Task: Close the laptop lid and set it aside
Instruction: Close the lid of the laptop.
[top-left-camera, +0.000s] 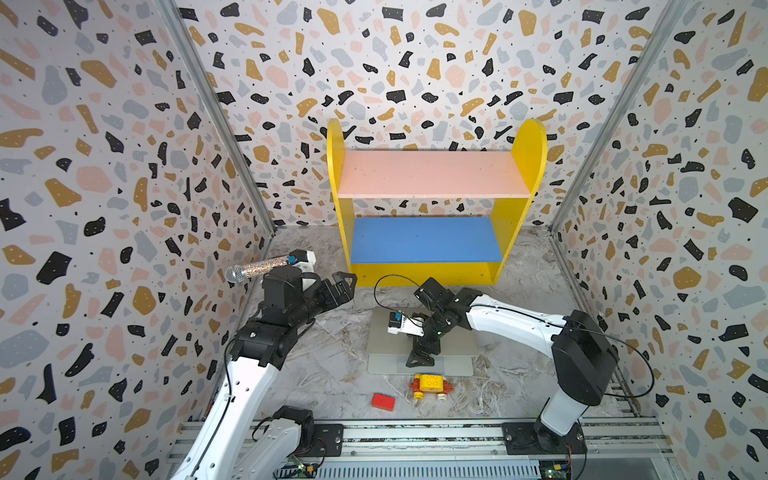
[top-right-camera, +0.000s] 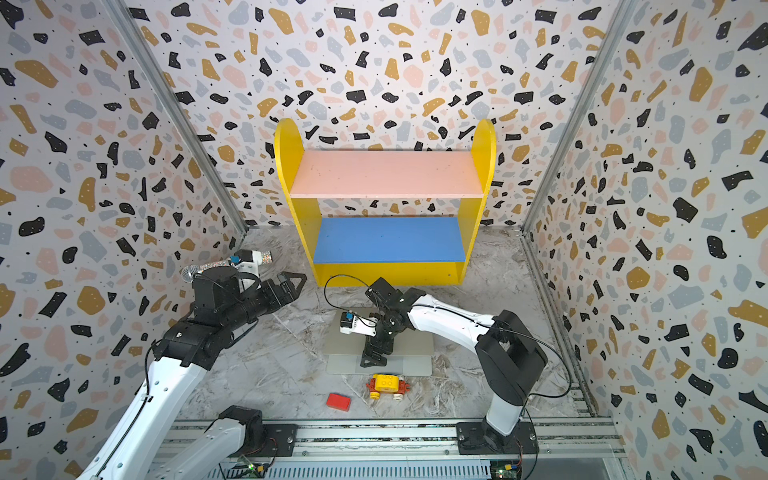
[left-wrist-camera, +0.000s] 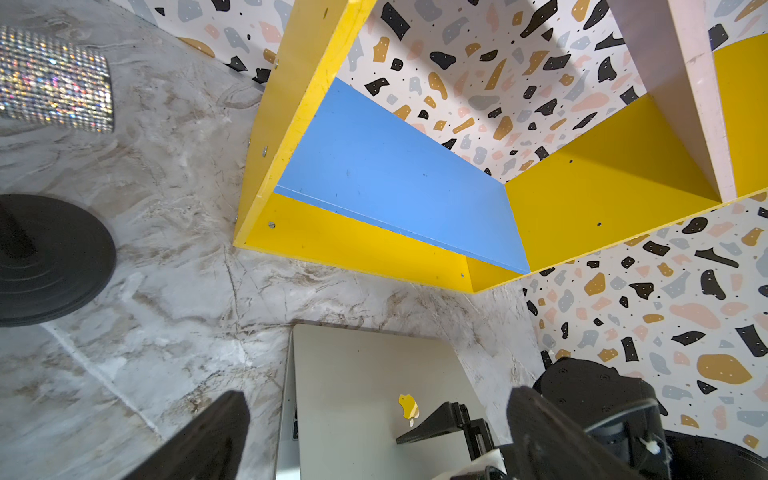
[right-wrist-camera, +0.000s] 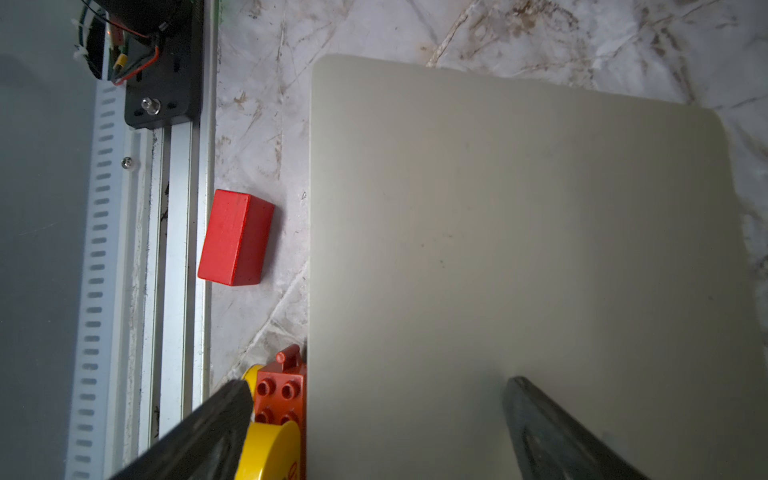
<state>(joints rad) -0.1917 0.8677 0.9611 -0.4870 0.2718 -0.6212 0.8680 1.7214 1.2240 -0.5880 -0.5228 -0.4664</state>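
Note:
The silver-grey laptop (top-left-camera: 449, 366) lies on the marble table in front of the shelf. The laptop lid (top-left-camera: 457, 340) is only partly folded down, still tilted open, and a thin gap at one side still shows keys (left-wrist-camera: 295, 428). My right gripper (top-left-camera: 419, 359) points down at the lid's front edge and is open. One finger (right-wrist-camera: 552, 436) is over the lid (right-wrist-camera: 519, 249), the other (right-wrist-camera: 208, 436) over the toy car. My left gripper (top-left-camera: 345, 282) hovers open, up and to the left of the laptop, holding nothing. The lid (left-wrist-camera: 365, 374) shows between its fingers.
A yellow toy car (top-left-camera: 430, 385) sits right against the laptop's front edge, with a red block (top-left-camera: 383, 401) to its left. A yellow shelf unit (top-left-camera: 523, 166) stands behind. A glittery microphone (top-left-camera: 257, 268) on a round black base (left-wrist-camera: 50, 257) stands far left. A metal rail (top-left-camera: 415, 434) runs along the front.

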